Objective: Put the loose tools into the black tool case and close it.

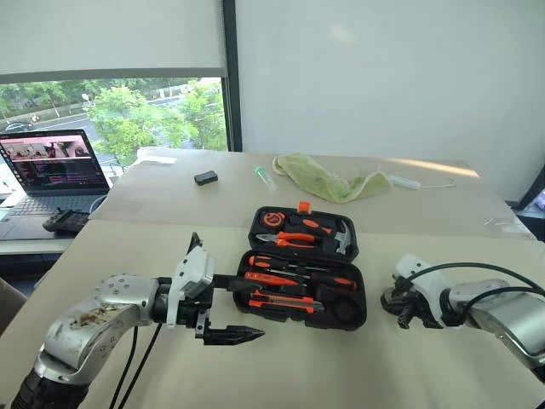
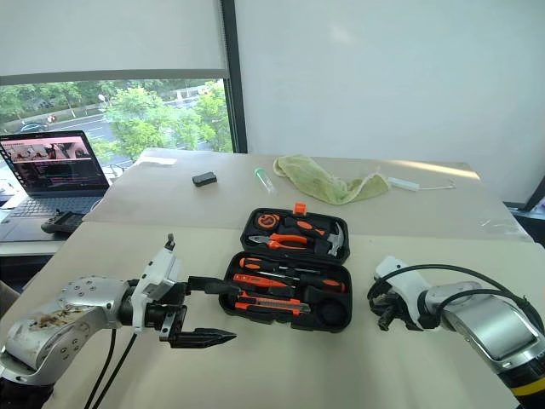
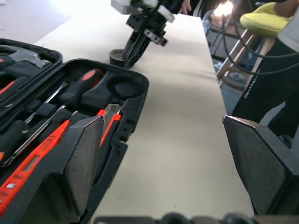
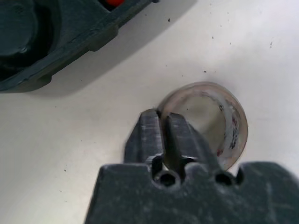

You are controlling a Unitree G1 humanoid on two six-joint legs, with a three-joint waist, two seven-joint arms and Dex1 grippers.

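Black tool case [image 1: 302, 266] lies open at frame centre on the tabletop [image 1: 170, 230], right gripper [image 4: 162, 128] pinched shut on the tape ring's [image 4: 230, 122] wall lower right, left gripper [image 1: 230, 308] spread wide and empty lower left; green cloth [image 1: 328, 179] and laptop [image 1: 53, 170] behind.

Beige table [image 1: 170, 375]: open tool case [image 1: 300, 302], tape ring [image 4: 219, 121].

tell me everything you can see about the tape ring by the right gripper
The tape ring is small, with a greyish, part see-through wall and an open middle. It lies flat on the pale table, just right of the open black tool case and apart from it. The right gripper has its fingers shut on the ring's wall, one inside, one outside.
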